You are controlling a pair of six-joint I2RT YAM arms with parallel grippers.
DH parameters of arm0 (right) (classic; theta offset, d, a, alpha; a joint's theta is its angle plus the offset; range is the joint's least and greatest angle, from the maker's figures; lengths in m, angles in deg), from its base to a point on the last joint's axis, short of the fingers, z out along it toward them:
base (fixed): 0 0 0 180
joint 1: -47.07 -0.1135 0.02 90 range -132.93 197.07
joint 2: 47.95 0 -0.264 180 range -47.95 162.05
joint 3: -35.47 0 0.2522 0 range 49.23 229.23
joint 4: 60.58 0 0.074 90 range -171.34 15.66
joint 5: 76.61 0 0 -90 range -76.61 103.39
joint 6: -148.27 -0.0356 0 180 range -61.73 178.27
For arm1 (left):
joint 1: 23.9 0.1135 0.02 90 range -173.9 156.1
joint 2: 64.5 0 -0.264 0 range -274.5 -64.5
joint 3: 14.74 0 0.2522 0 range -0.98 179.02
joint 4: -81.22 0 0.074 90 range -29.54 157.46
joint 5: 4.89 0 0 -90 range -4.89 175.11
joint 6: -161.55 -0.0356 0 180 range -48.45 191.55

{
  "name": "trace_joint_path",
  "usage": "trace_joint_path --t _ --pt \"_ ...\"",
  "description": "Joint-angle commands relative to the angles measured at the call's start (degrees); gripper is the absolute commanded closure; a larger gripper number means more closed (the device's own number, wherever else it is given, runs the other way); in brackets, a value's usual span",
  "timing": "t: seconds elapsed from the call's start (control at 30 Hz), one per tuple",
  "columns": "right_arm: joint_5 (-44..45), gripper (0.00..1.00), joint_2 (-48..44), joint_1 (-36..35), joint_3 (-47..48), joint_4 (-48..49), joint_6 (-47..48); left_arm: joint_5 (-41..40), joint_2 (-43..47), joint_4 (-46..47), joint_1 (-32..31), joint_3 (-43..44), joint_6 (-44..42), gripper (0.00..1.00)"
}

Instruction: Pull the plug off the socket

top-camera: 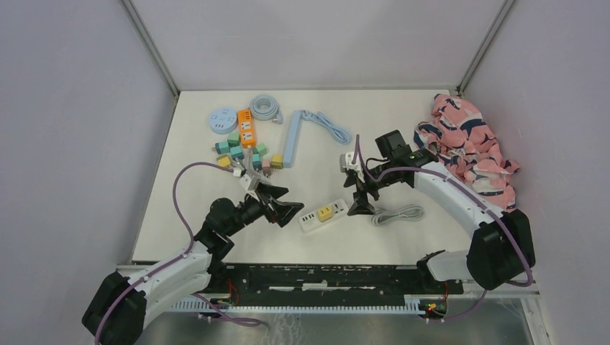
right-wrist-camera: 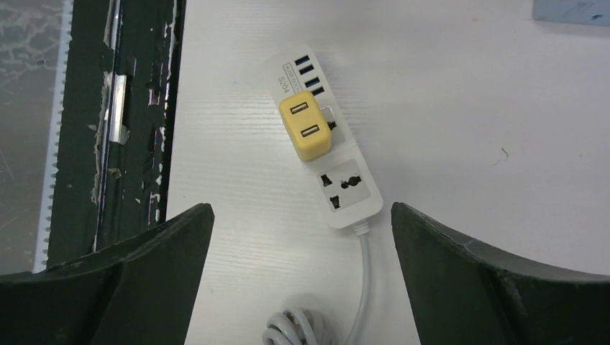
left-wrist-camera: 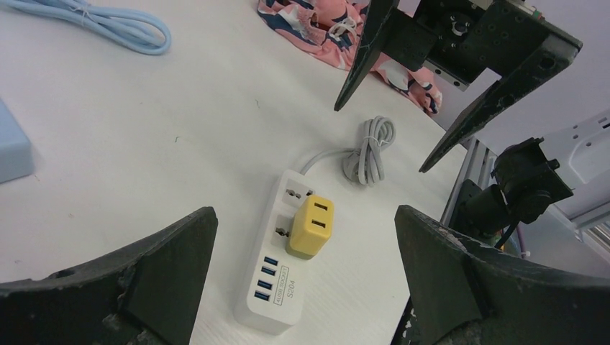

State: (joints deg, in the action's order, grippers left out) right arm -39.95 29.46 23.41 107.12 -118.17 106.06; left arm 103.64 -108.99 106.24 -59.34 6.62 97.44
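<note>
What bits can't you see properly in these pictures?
- Prongs of the plug: hidden inside the strip, in every view.
- The cord coil: cut off by the bottom edge, right wrist view.
- The blue strip: cut off by the left edge, left wrist view.
- The coloured plugs: too small to make out in detail, top view.

Prongs of yellow plug [right-wrist-camera: 306, 129] hidden in white power strip [right-wrist-camera: 350, 188]; cable coil [right-wrist-camera: 289, 332] cropped at bottom edge
</note>
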Motion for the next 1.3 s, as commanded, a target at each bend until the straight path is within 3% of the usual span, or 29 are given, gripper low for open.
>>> trace_joint_path --t 0.0,0.57,0.77,0.97,1.27 --pt "6.79 0.00 0.20 -3.41 -0.85 3.41 0.52 0.80 0.52 4.59 -0.10 -0.90 -2.76 0.00" --pt "10.72 0.00 4.96 -12.37 -0.41 0.06 6.97 0.98 1.28 8.41 -0.07 -3.24 -3.61 0.00" --pt "11.39 0.00 6.01 -13.63 -0.45 1.19 5.51 1.27 0.10 9.49 -0.07 -3.86 -4.56 0.00" --pt "12.82 0.01 7.52 -14.94 -0.66 3.83 2.56 2.69 -0.94 18.11 -0.07 -7.55 -5.42 0.00" --pt "17.39 0.05 9.40 -18.05 -1.65 10.47 -1.93 6.44 -4.47 20.11 -0.99 -8.05 -9.85 0.00"
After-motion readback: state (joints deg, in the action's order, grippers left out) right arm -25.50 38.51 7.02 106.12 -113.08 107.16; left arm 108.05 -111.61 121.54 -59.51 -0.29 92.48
